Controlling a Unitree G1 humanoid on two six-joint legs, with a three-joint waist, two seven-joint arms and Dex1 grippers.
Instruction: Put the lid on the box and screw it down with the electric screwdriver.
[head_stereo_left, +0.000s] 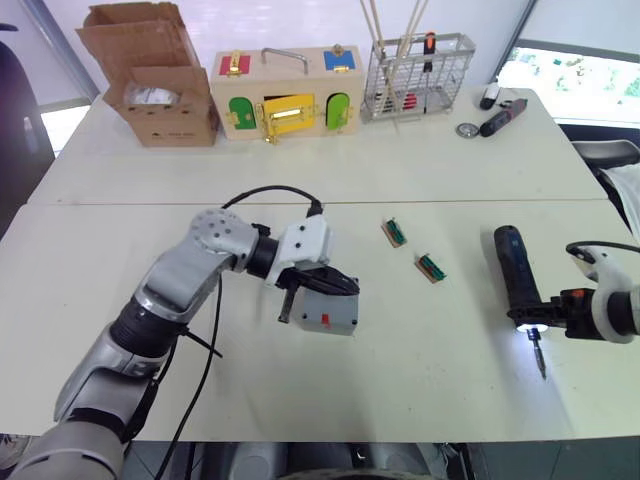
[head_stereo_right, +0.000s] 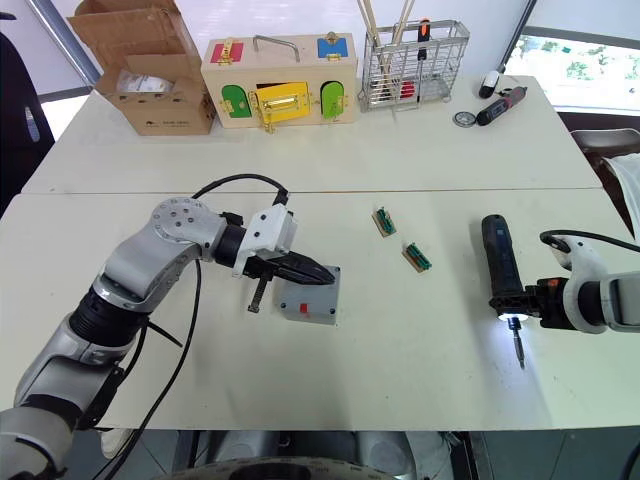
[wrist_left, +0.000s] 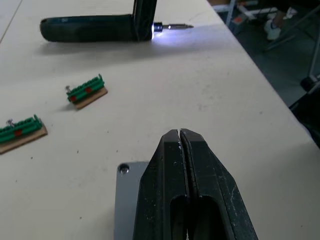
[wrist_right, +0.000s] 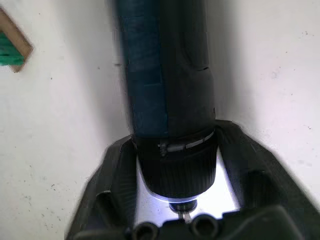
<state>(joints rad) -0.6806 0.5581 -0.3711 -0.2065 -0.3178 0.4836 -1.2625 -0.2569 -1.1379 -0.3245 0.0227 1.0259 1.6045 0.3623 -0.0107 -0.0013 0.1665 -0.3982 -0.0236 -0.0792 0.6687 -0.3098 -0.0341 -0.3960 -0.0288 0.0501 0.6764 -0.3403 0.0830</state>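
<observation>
Left gripper (head_stereo_right: 312, 276) closed above lid (head_stereo_right: 318, 292); right gripper (head_stereo_right: 517, 301) apparently clamps electric screwdriver (head_stereo_right: 499, 263).

Box (head_stereo_left: 330, 312): small grey square enclosure w/ red mark on its near side, sits on the table near the front, left of centre. Lid (wrist_left: 125, 200): flat grey plate w/ a corner screw hole, lies on top of the box. Electric screwdriver (head_stereo_left: 516, 272): thick dark blue-black cylinder lying flat on the table well to the right, thin metal bit pointing toward the near edge, white light on at tip.
</observation>
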